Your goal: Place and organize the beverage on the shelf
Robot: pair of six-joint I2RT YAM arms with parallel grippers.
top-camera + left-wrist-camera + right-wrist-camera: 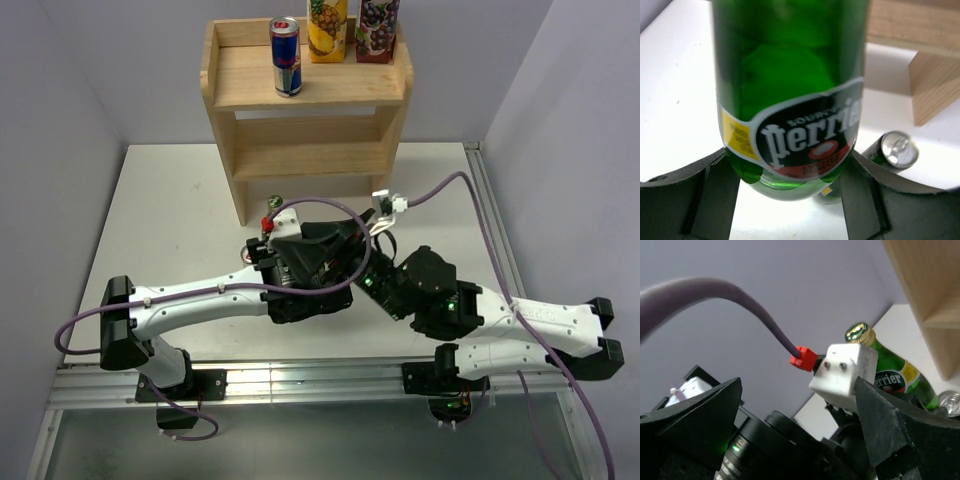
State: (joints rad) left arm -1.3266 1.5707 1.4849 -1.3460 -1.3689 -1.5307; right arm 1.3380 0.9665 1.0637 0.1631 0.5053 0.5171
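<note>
Top external view: white table (170, 230), w/ pale grey-lilac walls (60, 80) closing it in on three sides. Metal rail (300, 385) running along near edge under arm bases. Shelf (340, 80) standing at far edge, centre, against rear wall. On its top board, Red Bull can (286, 56) standing upright toward front. Pineapple carton (328, 28) & grape carton (378, 28) standing side by side at back rim. Both arms reaching inward & meeting mid-table, just in front of shelf's side panel on L arm's side. Wrists crowding each other there, so this view is hiding nearly all of the bottle.

L wrist view: left gripper (790, 200) clamping green Perrier bottle (790, 75) low on its body, fingers (715, 195) pressing on both sides by the label. Can't tell if its base is resting on table. Small can (896, 150) sitting just beside bottle, silver end turned toward cam, near shelf panel; lying or standing, can't tell.

R wrist view: right gripper (797, 390) holding fingers wide apart, nothing btwn them. Ahead of it, white camera box (842, 372) w/ red plug (804, 358) & purple cable (715, 295) covering part of bottle.
</note>
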